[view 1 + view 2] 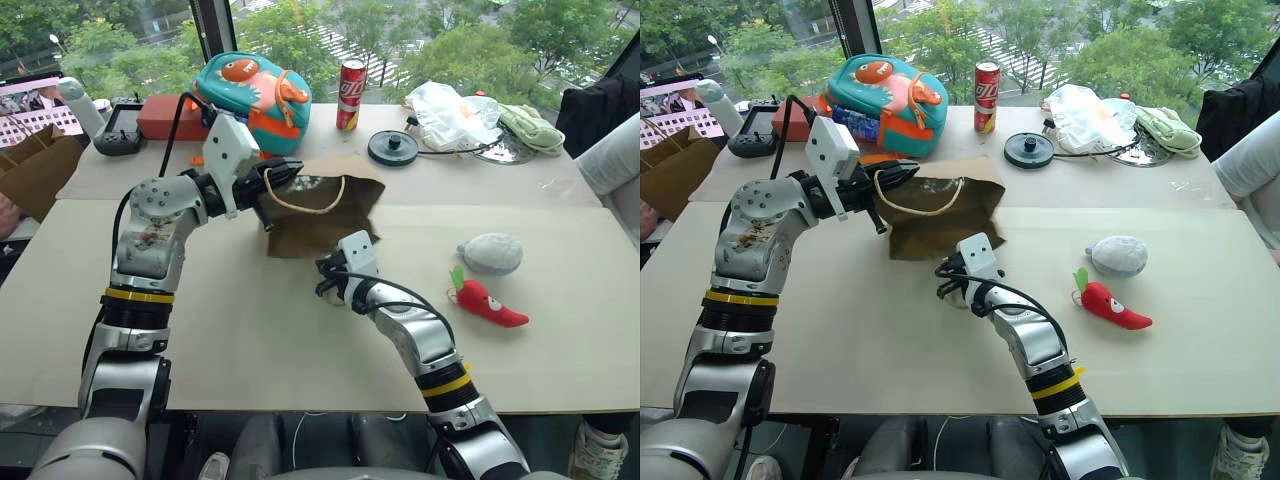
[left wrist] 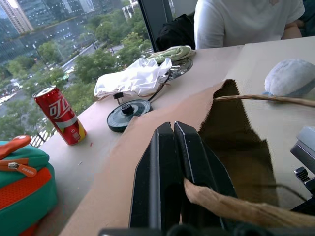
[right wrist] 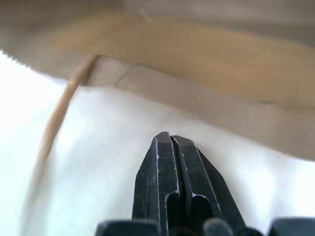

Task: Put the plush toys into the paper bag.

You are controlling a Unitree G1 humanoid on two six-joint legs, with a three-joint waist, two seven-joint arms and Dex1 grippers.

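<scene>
The left gripper (image 1: 283, 178) pinches the paper bag's (image 1: 330, 215) rim to lift its mouth open; the right gripper (image 1: 325, 278), closed empty, waits below. 2 plush toys (image 1: 490, 278) lie on the surface (image 1: 250, 330).

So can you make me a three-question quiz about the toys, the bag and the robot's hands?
1. Where is the red chili-shaped plush toy?
A. in the bag
B. on the table, beside the bluish-grey plush toy
C. on the backpack

2. How many plush toys lie outside the light brown paper bag?
A. none
B. one
C. two

3. What is the robot's left hand doing?
A. it is shut on the paper bag's rim by the cord handle
B. it is open above the soda can
C. it is holding the chili toy

Answers:
1 B: both toys lie on the white table to the right of the bag.
2 C: the chili and the grey toy are both out.
3 A: the left wrist view shows closed fingers at the bag's edge.
</scene>
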